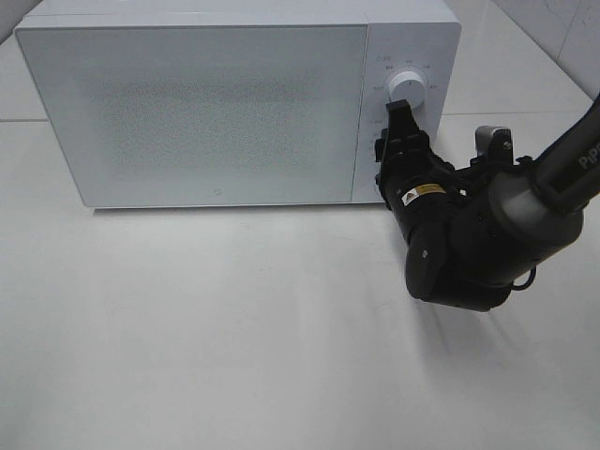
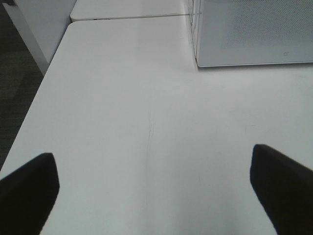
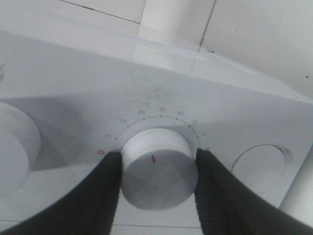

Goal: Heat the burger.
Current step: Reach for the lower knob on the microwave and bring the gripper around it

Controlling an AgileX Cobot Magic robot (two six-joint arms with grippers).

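Note:
The burger is out of view. The white microwave point(image 1: 197, 103) stands at the back of the table with its door closed. In the right wrist view my right gripper point(image 3: 159, 159) is shut on the white timer knob point(image 3: 157, 171). Its dark fingers point(image 3: 100, 196) press on both sides of the knob. A red mark on the knob faces the numbered scale above it. From above, the right gripper point(image 1: 398, 117) reaches the control panel just below the upper knob point(image 1: 409, 82). My left gripper point(image 2: 154, 188) is open over bare table, holding nothing.
A second white knob point(image 3: 14, 142) sits beside the gripped one, and a round button point(image 3: 259, 169) lies on the other side. The microwave's corner point(image 2: 200, 61) shows in the left wrist view, and the table edge point(image 2: 44, 83) runs along the left side of that view.

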